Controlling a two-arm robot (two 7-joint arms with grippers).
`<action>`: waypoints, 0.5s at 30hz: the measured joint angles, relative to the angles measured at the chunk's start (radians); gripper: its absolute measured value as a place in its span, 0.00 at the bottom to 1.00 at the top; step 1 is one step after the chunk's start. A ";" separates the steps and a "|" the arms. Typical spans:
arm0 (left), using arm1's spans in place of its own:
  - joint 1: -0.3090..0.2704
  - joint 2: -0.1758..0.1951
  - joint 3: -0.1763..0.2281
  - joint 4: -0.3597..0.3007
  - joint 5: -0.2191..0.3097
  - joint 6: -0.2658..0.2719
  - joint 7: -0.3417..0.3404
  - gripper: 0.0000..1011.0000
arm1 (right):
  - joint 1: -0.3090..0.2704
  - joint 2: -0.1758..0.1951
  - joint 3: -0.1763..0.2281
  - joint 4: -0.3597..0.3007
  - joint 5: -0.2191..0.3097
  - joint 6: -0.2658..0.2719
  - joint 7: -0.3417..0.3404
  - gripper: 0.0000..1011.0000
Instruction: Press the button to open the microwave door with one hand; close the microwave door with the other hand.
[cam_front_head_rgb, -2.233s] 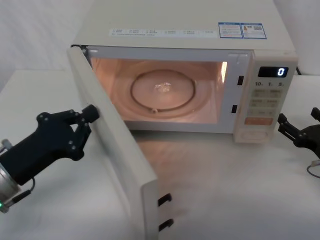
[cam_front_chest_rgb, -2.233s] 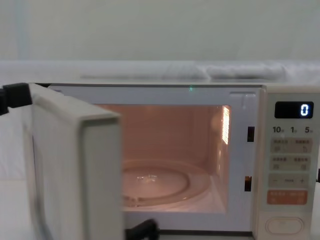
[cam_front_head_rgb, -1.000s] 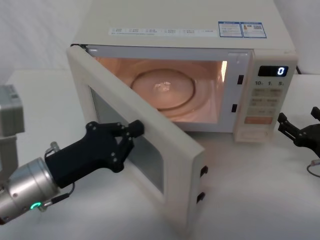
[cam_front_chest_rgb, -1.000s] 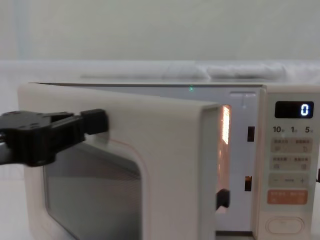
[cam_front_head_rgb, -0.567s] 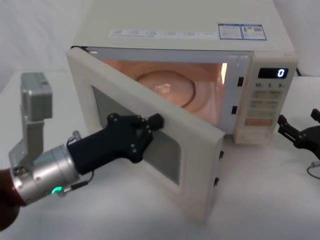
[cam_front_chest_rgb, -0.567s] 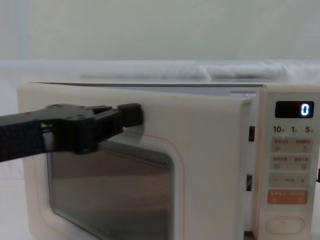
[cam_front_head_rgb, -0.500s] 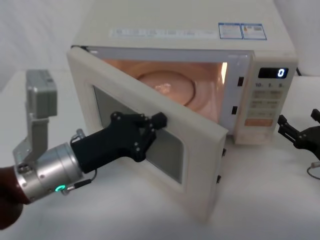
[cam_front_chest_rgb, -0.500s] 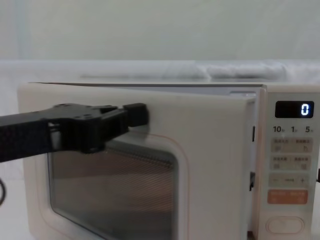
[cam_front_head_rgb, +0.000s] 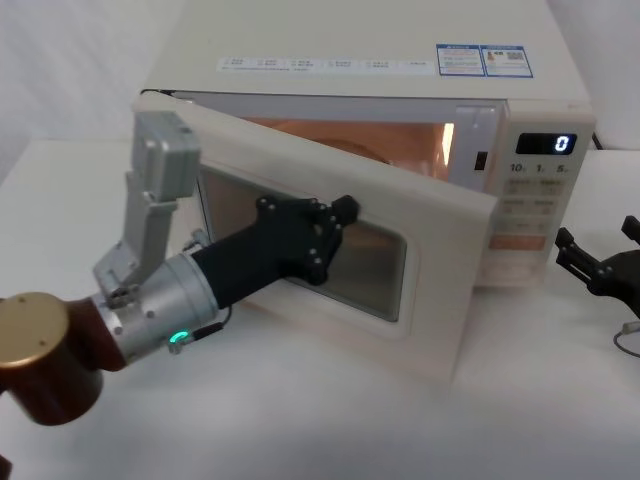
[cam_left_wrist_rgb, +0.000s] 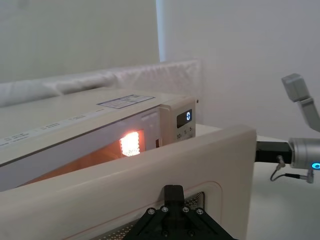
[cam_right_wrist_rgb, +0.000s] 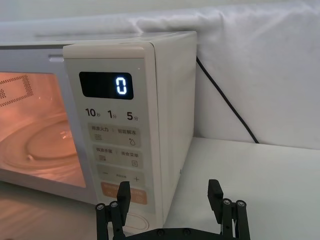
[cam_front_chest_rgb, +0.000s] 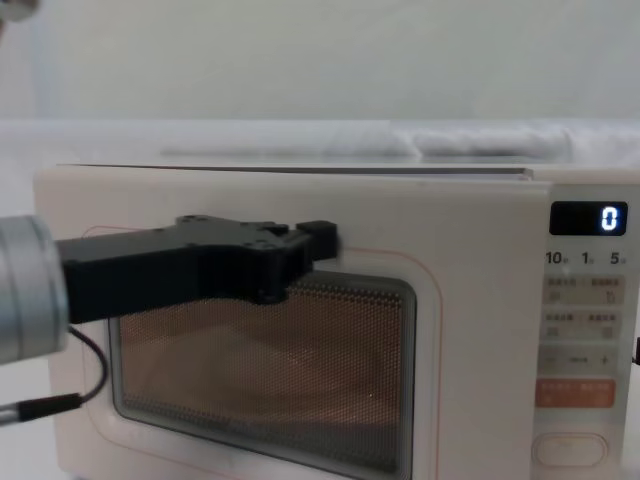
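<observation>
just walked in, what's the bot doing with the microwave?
It is closing it. The left tool has its tip pressed against the outside of the microwave door, just above the window. The door is ajar: a gap shows at its free edge and the cavity light is on, display reading 0. The right tool is held open above the table to the right of the control panel, off the button.
</observation>
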 joint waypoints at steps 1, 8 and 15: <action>-0.003 -0.004 0.003 0.002 0.004 0.001 0.005 0.00 | 0.000 0.000 0.000 0.000 0.000 0.000 0.000 0.99; -0.016 -0.038 0.027 0.018 0.030 0.004 0.025 0.00 | 0.000 0.000 0.000 0.000 0.000 0.000 0.000 0.99; -0.025 -0.078 0.037 0.037 0.049 -0.008 0.045 0.00 | 0.000 0.000 0.000 0.000 0.000 0.000 0.000 0.99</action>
